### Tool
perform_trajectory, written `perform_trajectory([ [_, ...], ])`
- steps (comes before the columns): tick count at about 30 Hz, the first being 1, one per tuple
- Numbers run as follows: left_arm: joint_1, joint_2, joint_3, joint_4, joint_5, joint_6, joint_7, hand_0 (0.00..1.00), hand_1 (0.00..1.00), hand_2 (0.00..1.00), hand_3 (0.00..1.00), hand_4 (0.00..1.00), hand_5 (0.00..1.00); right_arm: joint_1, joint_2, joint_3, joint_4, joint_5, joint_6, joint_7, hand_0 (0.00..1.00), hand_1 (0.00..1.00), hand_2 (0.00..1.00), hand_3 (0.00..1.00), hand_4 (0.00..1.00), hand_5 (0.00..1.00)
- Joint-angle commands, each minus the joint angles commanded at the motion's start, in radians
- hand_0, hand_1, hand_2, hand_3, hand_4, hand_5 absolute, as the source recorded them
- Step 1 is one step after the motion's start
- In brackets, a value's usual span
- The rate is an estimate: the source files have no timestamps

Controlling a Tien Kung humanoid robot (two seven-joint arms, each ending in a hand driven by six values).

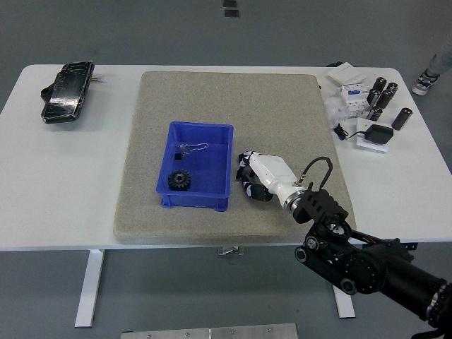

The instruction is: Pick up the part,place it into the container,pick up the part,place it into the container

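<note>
- While the right hand (pixel 256 176) lies low over the grey mat (pixel 282 113), just to the right of the blue container (pixel 196 201), its white fingers (pixel 248 187) are curled in on themselves; whether they enclose a small part I cannot tell, since nothing shows between them
- Only this arm is working: it comes in from the lower right corner, and the left hand is out of view, so the right is the nearer one by default
- From the hand, the container lies directly to the left, its right wall close beside the knuckles, apparently not touching; its long axis runs from near edge to far edge of the table, so the hand faces one of its long walls
- Inside the container sit a black gear (pixel 179 181) towards the near left, lying flat with its axis upright, and further back a small clear part (pixel 191 148) with a tiny dark piece (pixel 174 155) beside it; the orientation of those two is too small to judge
- No loose part shows on the mat itself around the hand
- Off to the far right of the table (pixel 70 183) stands a cluster of dark cylinders (pixel 385 95) and white boxes (pixel 352 92), well apart from the hand; a black device (pixel 67 92) rests at the far left corner
</note>
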Motion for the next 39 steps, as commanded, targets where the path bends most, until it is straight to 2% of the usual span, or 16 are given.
perform_trajectory([
  [1,0.000,0.000,0.000,0.000,0.000,0.000,0.000,0.639,0.617,0.577,0.594,0.623,0.256,0.000,-0.001,0.002,-0.001,-0.003,-0.001,-0.001,0.560,0.440,0.388,0.346,0.151,0.002],
  [2,0.000,0.000,-0.001,0.000,0.001,0.000,0.000,0.639,0.617,0.578,0.595,0.623,0.255,0.001,-0.001,0.005,-0.001,-0.006,-0.003,-0.002,0.526,0.383,0.373,0.335,0.088,0.002],
  [7,0.001,0.000,-0.003,0.000,0.002,0.002,-0.001,0.639,0.617,0.578,0.595,0.623,0.255,0.003,-0.008,0.030,-0.006,-0.023,-0.004,-0.006,0.526,0.383,0.373,0.335,0.088,0.002],
  [8,0.001,0.000,-0.003,0.000,0.002,0.002,-0.002,0.639,0.616,0.580,0.596,0.626,0.257,0.004,-0.010,0.040,-0.008,-0.029,-0.004,-0.006,0.509,0.339,0.366,0.318,0.018,0.002],
  [18,0.002,0.000,-0.002,0.000,-0.001,0.003,-0.001,0.639,0.616,0.581,0.596,0.630,0.261,0.010,-0.034,0.135,-0.012,-0.049,-0.005,-0.004,0.510,0.333,0.359,0.318,0.008,0.002],
  [25,0.002,-0.002,0.001,0.000,-0.002,0.002,-0.002,0.640,0.617,0.583,0.597,0.645,0.274,0.004,-0.038,0.144,0.000,0.005,-0.003,0.023,0.509,0.327,0.359,0.314,0.008,0.002],
  [26,0.003,-0.002,0.001,0.000,-0.002,0.002,-0.001,0.639,0.616,0.584,0.598,0.649,0.277,0.004,-0.039,0.136,0.009,0.027,0.012,0.030,0.569,0.446,0.504,0.469,0.361,0.002],
  [31,0.003,-0.002,0.000,0.000,-0.001,0.002,0.000,0.639,0.616,0.584,0.598,0.649,0.277,0.003,-0.026,0.090,0.053,0.061,0.097,0.027,0.569,0.446,0.504,0.469,0.361,0.002],
  [32,0.004,-0.002,0.000,0.000,0.000,0.002,0.000,0.640,0.617,0.586,0.598,0.650,0.277,0.004,-0.021,0.080,0.058,0.064,0.113,0.024,0.820,0.780,0.827,0.866,0.632,0.108],
  [37,0.004,-0.001,0.000,0.000,0.003,0.001,0.001,0.640,0.617,0.586,0.598,0.650,0.277,0.005,0.004,0.054,0.056,0.063,0.160,0.010,0.820,0.780,0.827,0.866,0.632,0.108],
  [38,0.004,-0.001,0.000,0.000,0.004,0.001,0.001,0.640,0.617,0.586,0.598,0.652,0.278,0.005,0.007,0.054,0.056,0.061,0.164,0.008,0.960,0.892,0.948,0.998,0.781,0.203],
  [39,0.004,0.000,0.000,0.000,0.004,0.000,0.001,0.640,0.617,0.586,0.598,0.652,0.278,0.005,0.009,0.055,0.055,0.058,0.166,0.007,0.960,0.892,0.948,0.998,0.781,0.203],
])
